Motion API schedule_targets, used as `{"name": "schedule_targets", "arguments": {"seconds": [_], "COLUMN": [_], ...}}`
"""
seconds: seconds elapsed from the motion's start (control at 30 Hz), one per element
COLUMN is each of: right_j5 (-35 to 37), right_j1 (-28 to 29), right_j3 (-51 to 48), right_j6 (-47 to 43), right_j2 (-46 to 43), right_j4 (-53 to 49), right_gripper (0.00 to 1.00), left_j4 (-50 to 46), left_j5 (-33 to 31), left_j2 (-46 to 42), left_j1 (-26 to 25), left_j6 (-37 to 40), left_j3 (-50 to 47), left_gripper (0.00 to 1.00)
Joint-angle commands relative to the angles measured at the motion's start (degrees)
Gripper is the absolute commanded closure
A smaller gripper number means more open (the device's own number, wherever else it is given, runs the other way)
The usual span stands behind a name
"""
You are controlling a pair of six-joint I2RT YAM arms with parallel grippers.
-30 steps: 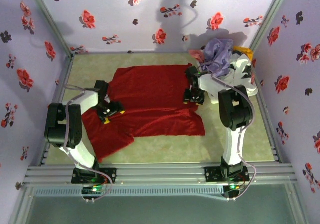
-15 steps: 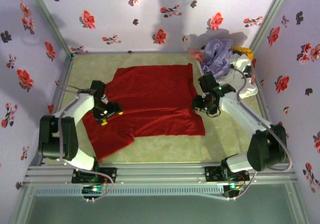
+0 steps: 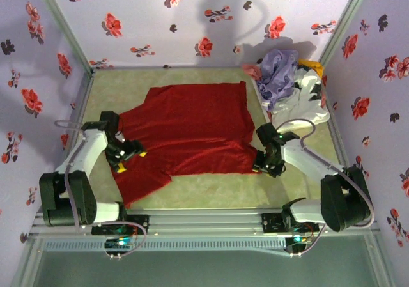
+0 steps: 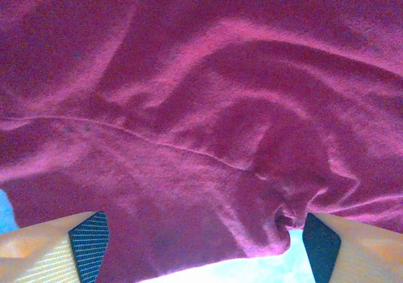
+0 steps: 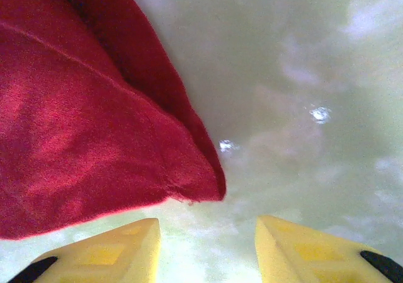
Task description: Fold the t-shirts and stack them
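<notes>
The deep red t-shirt (image 3: 192, 130) lies spread flat on the table, one sleeve reaching toward the near left. My left gripper (image 3: 125, 154) hovers above that sleeve; in the left wrist view the rumpled red cloth (image 4: 201, 119) bulges between the orange fingers (image 4: 44, 248), which stand wide apart, so the left gripper (image 4: 201, 261) is open. My right gripper (image 3: 266, 166) hovers at the shirt's near right corner (image 5: 211, 188), partly open and closing, the yellow fingers (image 5: 119, 251) just short of the hem and empty. The lavender shirt (image 3: 278, 69), with pink (image 3: 250, 71) and yellow-orange (image 3: 312, 64) fabric, is heaped at the back right.
A white plastic basket (image 3: 308, 101) holds the heap in the back right corner. Flowered walls close in the pale green table (image 3: 217, 188) on three sides. A metal rail (image 3: 204, 222) runs along the near edge by the arm bases.
My right gripper has swung from the shirt's right edge down to its near right corner. My left gripper has slid left and nearer along the sleeve.
</notes>
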Motion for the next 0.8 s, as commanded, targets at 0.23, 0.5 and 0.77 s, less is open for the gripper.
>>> {"name": "schedule_targets", "arguments": {"seconds": [0.23, 0.5, 0.77], "right_j5": [0.58, 0.81, 0.66], "right_j1": [-0.02, -0.11, -0.11], "right_j3": [-2.35, -3.54, -4.69], "right_j6": [-0.72, -2.32, -4.58], "right_j2": [4.62, 4.96, 1.62], "right_j4": [6.85, 8.8, 8.66], "right_gripper": [0.65, 0.85, 1.0], "left_j4": [-6.53, -13.63, -13.31], "left_j5": [-1.38, -5.03, -4.49], "left_j2": [-3.75, -4.31, 0.66], "left_j1": [2.94, 10.79, 13.18], "left_j6": [1.61, 5.77, 5.05], "left_j3": [-2.09, 0.45, -0.1], "left_gripper": [0.17, 0.19, 0.31]}}
